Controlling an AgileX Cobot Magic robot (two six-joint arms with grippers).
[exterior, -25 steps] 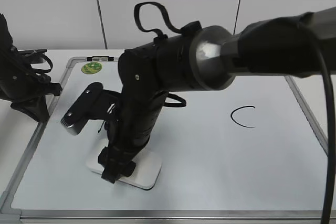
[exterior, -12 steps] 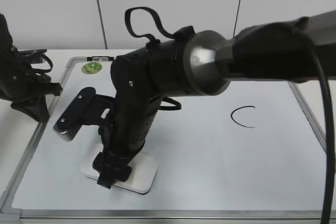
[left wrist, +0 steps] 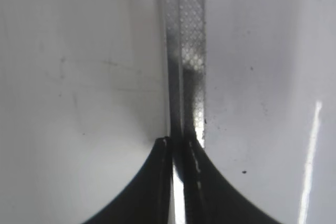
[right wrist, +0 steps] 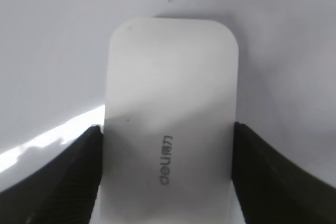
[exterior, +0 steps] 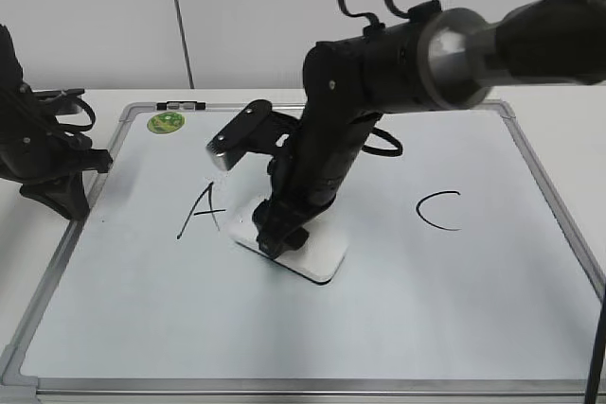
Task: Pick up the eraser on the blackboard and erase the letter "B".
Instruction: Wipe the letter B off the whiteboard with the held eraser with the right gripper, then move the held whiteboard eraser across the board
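front slanted overview, wrist close-ups facing blackboard (exterior: 398,328)

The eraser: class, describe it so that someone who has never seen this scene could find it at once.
Start at the whiteboard lying flat on the table, with a black A on its left and a C on its right. Between the letters, the right gripper clamps the eraser: a white rounded block, the only solid object lying on the board.
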